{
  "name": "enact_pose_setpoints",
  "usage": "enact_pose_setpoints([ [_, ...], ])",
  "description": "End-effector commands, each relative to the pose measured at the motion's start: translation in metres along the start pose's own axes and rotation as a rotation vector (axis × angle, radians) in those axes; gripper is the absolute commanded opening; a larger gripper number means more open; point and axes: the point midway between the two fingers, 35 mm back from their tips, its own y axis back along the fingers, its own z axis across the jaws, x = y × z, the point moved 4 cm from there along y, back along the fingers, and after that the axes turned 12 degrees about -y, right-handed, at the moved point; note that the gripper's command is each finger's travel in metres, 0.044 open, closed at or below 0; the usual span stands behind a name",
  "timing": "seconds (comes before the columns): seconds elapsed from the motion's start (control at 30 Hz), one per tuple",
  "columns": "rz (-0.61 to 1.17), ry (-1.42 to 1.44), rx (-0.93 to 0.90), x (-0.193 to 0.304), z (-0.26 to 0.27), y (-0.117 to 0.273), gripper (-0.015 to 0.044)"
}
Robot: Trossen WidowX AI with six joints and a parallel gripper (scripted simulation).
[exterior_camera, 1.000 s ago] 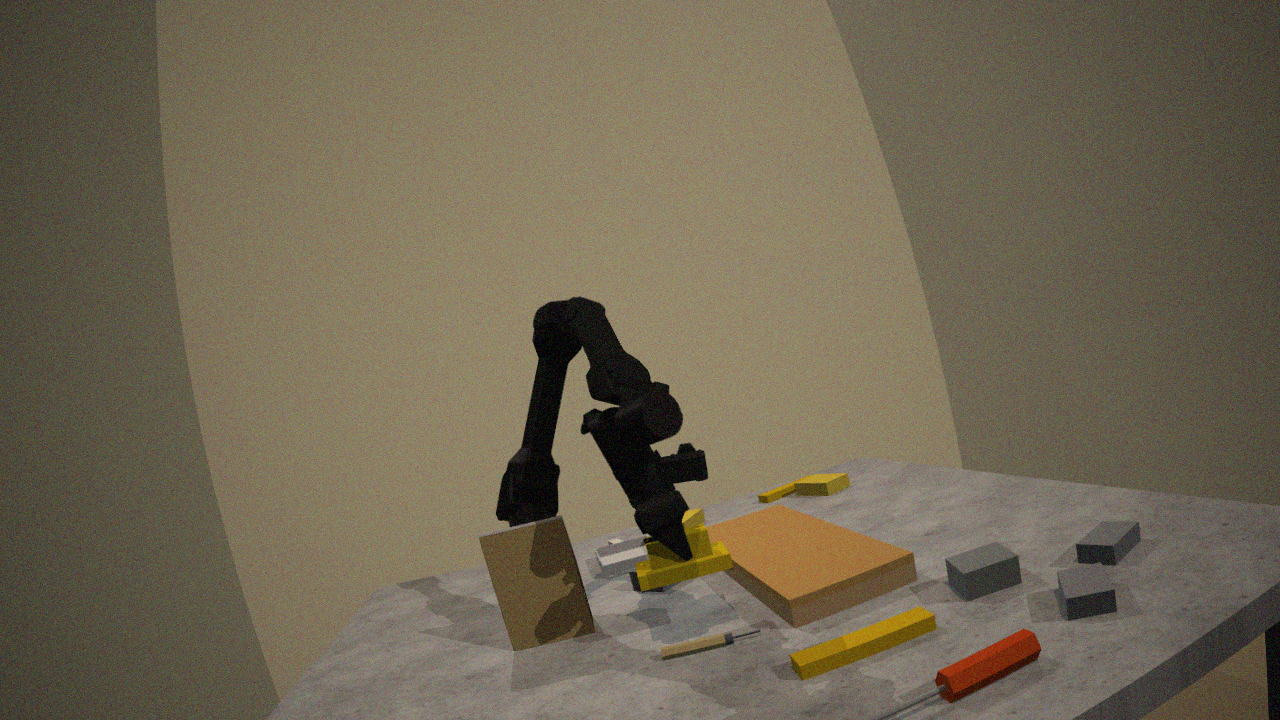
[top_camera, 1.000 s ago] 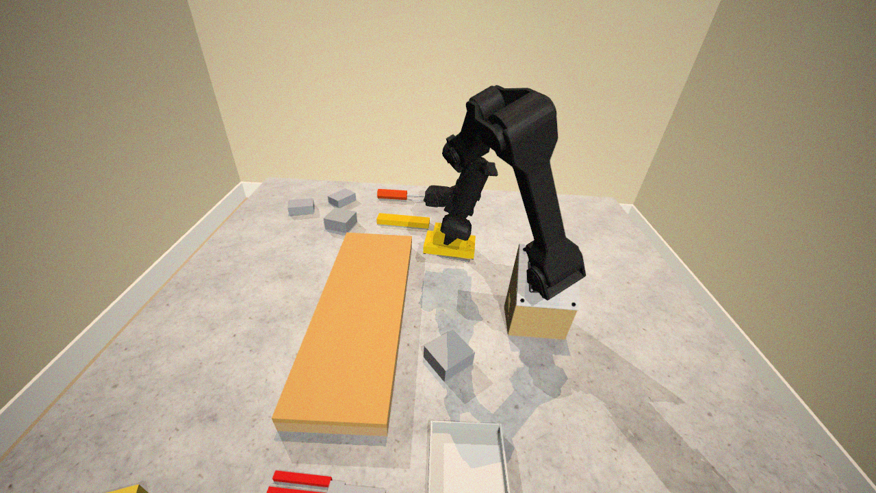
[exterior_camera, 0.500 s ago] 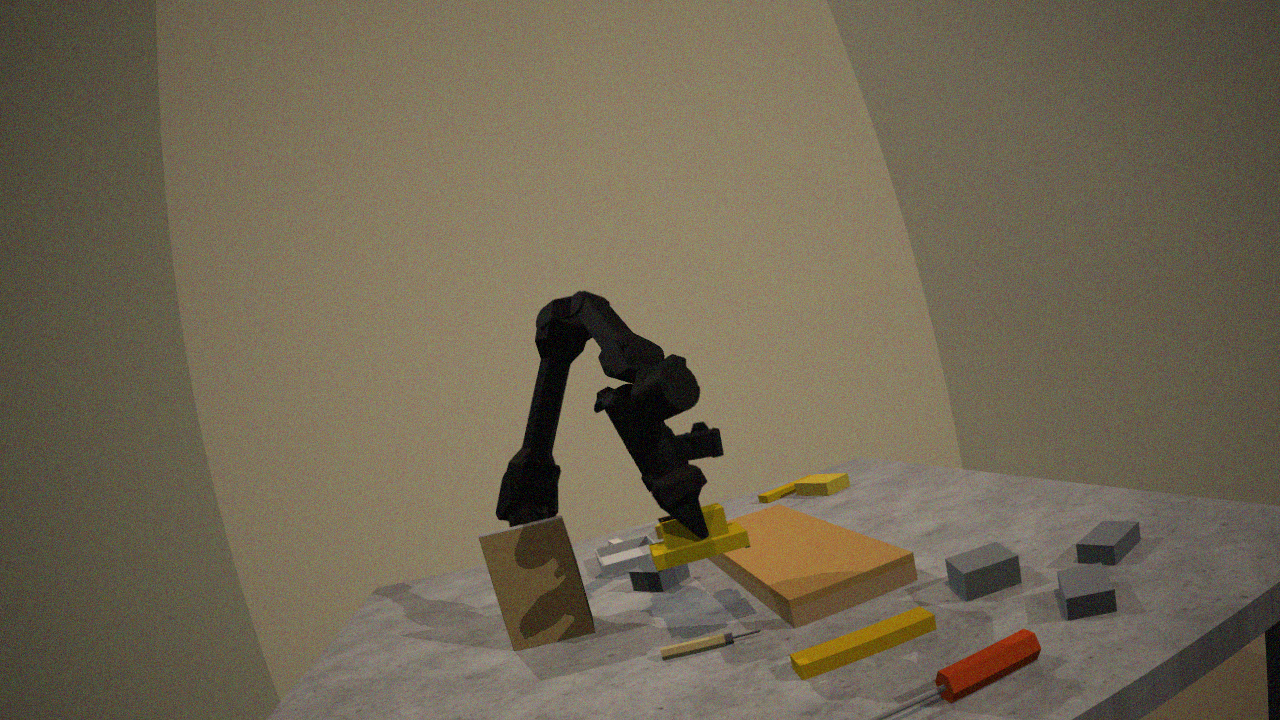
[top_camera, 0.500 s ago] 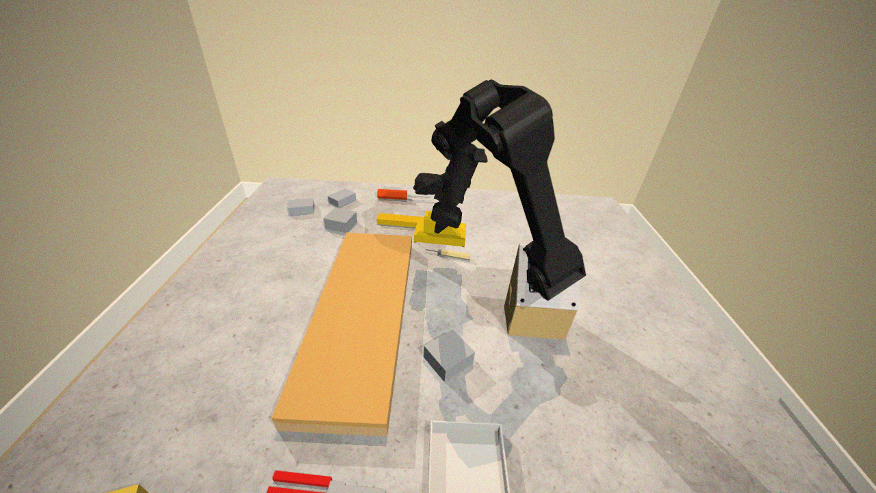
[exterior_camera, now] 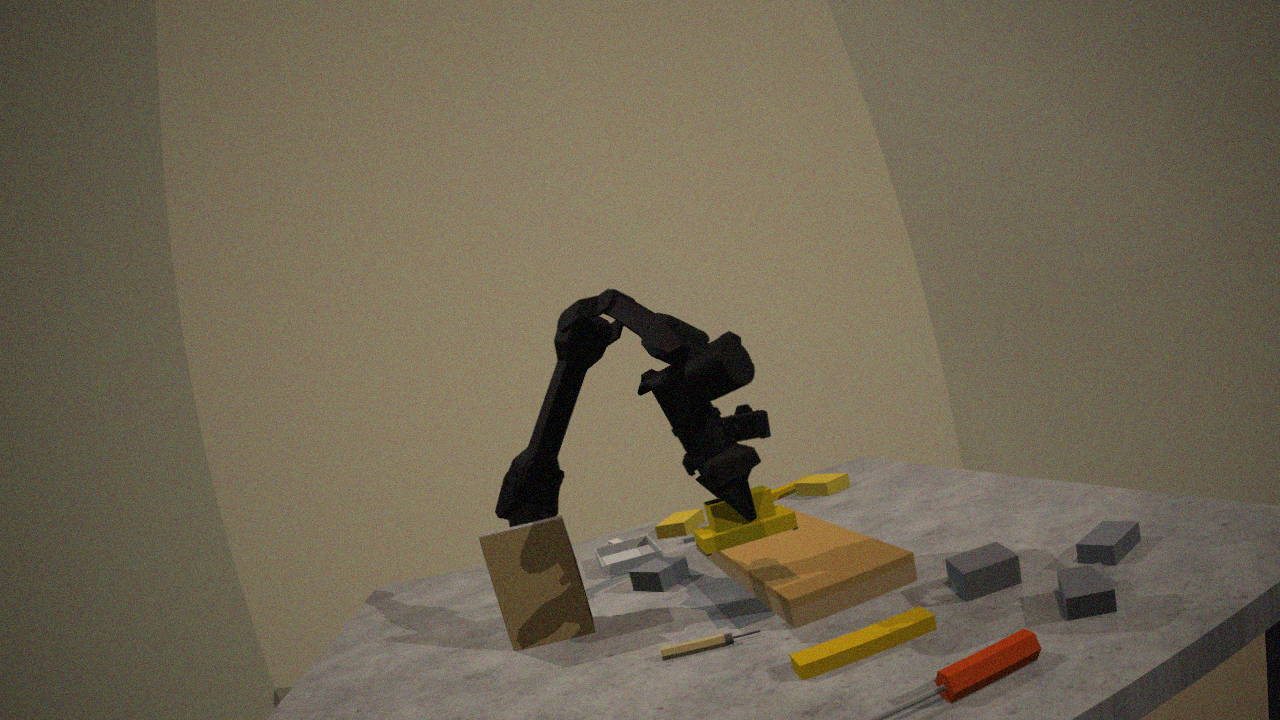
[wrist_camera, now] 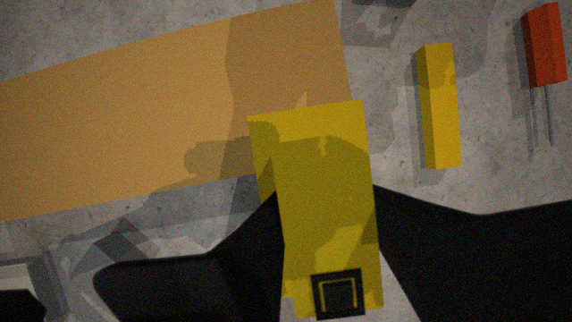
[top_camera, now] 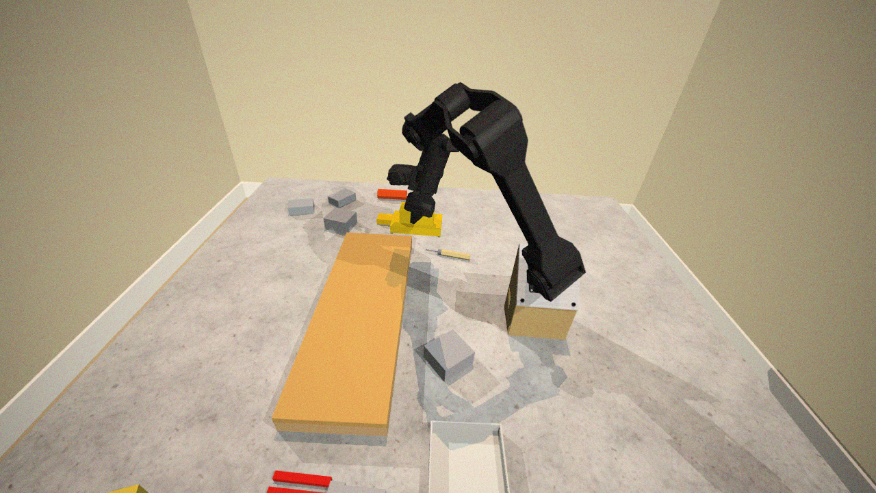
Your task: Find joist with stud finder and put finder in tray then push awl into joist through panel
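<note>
My gripper (top_camera: pixel 417 217) (exterior_camera: pixel 750 514) (wrist_camera: pixel 316 191) is shut on the yellow stud finder (top_camera: pixel 432 227) (exterior_camera: pixel 741 536) (wrist_camera: pixel 319 179) and holds it in the air, base down. In the wrist view the stud finder overlaps a corner area of the orange floor panel (top_camera: pixel 349 331) (exterior_camera: pixel 841 557) (wrist_camera: pixel 156 112), with shadows on the panel. Its exact height is hard to tell. The awl (top_camera: pixel 454 254) (exterior_camera: pixel 698 646) lies on the table between the panel's far end and the arm base, its thin tip toward the panel side. The white tray (top_camera: pixel 504 457) (exterior_camera: pixel 631 565) stands near the front in the top view. No joist shows.
A grey block (top_camera: pixel 449 354) (exterior_camera: pixel 657 574) lies between panel and tray. Several others lie past the panel's far end, near a yellow bar (top_camera: pixel 384 218) (exterior_camera: pixel 863 642) (wrist_camera: pixel 444 107) and an orange-handled screwdriver (top_camera: pixel 391 194) (exterior_camera: pixel 989 664) (wrist_camera: pixel 545 49). Red handles (top_camera: pixel 301 478) lie near the tray.
</note>
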Motion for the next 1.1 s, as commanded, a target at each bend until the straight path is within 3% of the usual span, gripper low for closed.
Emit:
enact_pose_setpoints([
  [0.0, -0.010, 0.006, -0.005, -0.019, 0.000, -0.002, 0.0000],
  [0.6, -0.007, 0.049, -0.029, -0.089, 0.014, -0.023, 0.0000],
  [1.07, -0.007, 0.050, -0.030, -0.089, 0.013, -0.042, 0.0000],
])
